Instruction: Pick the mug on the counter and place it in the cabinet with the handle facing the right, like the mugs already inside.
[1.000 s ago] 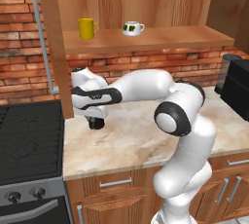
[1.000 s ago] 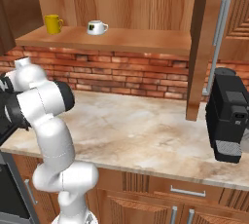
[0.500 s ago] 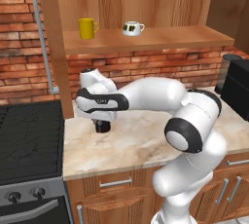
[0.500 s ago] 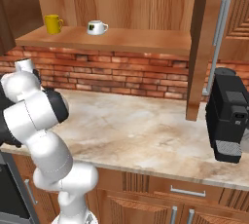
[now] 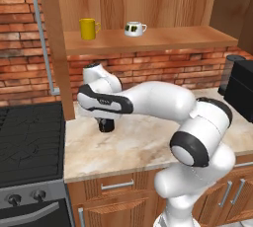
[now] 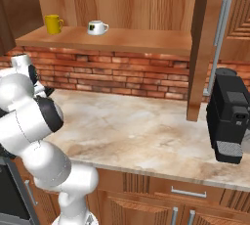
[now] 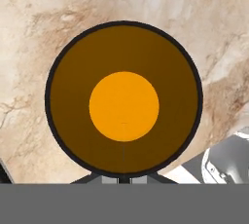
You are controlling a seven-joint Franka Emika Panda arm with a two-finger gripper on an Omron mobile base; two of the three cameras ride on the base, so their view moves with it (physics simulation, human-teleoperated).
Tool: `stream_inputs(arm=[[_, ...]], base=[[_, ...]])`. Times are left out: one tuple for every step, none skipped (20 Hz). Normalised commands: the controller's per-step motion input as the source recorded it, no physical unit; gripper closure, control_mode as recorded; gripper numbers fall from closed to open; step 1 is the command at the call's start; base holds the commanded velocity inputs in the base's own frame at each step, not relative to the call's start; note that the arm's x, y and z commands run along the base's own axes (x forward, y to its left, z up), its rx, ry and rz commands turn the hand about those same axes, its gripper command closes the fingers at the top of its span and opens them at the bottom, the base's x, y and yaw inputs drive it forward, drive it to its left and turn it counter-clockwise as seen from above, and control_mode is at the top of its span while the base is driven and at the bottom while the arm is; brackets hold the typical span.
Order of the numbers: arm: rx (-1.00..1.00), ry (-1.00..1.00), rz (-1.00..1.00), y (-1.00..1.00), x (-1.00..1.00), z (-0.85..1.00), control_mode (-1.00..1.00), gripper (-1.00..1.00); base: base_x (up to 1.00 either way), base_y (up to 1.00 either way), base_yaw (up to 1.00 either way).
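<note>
Black and small, the mug (image 5: 105, 125) is held above the beige marbled counter (image 5: 143, 144) directly under the pincer (image 5: 105, 121), near the counter's left end. In the left base view the white hand covers the mug's top, so only its dark lower body shows beneath the wrist. The hand view looks straight down into the mug (image 7: 123, 99): a thin black rim, a brownish-orange wall and a bright orange floor, with the marbled stone all round it. At the bottom edge of that view the rim meets the dark finger tips (image 7: 123, 179), and the jaws are drawn narrow, closed on the mug's rim. The mug's loop handle cannot be made out in any view.

Above and behind the pincer, the wooden cabinet (image 5: 148, 41) carries a yellow mug (image 5: 88, 28) and a white mug (image 5: 134, 28) on its plank shelf, well apart from the pincer. The white mug bears dark marks, too small to read. No other writing is legible.

The right base view adds a black coffee machine (image 6: 231, 116) far to the pincer's right, and the same shelf with both mugs; there the arm's own body hides the hand and the mug.
</note>
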Motion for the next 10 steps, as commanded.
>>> stream_inputs(arm=[[0.00,-0.14,0.14,-0.13,-0.50,0.20,-1.00,1.00],[0.00,-0.14,0.14,-0.16,-0.52,0.15,-1.00,1.00],[0.00,-0.12,0.13,-0.16,-0.47,0.14,-1.00,1.00],[0.00,-0.10,0.13,-0.19,-0.37,0.13,-1.00,1.00],[0.00,-0.10,0.13,-0.20,-0.31,0.12,-1.00,1.00],[0.00,-0.03,0.16,-0.13,-0.16,0.04,-1.00,1.00],[0.00,-0.02,0.19,-0.15,-0.13,0.00,-1.00,1.00],[0.00,-0.03,0.20,-0.17,-0.21,0.00,-1.00,1.00],[0.03,0.00,0.22,-0.24,-0.11,0.00,-1.00,1.00],[0.04,0.00,0.21,-0.21,-0.06,0.00,-1.00,1.00]], base=[[0.00,0.00,0.00],[0.00,0.00,0.00],[0.00,0.00,0.00],[0.00,0.00,0.00],[0.00,0.00,0.00],[0.00,0.00,0.00],[0.00,0.00,0.00],[0.00,0.00,0.00],[0.00,0.00,0.00],[0.00,0.00,0.00]])
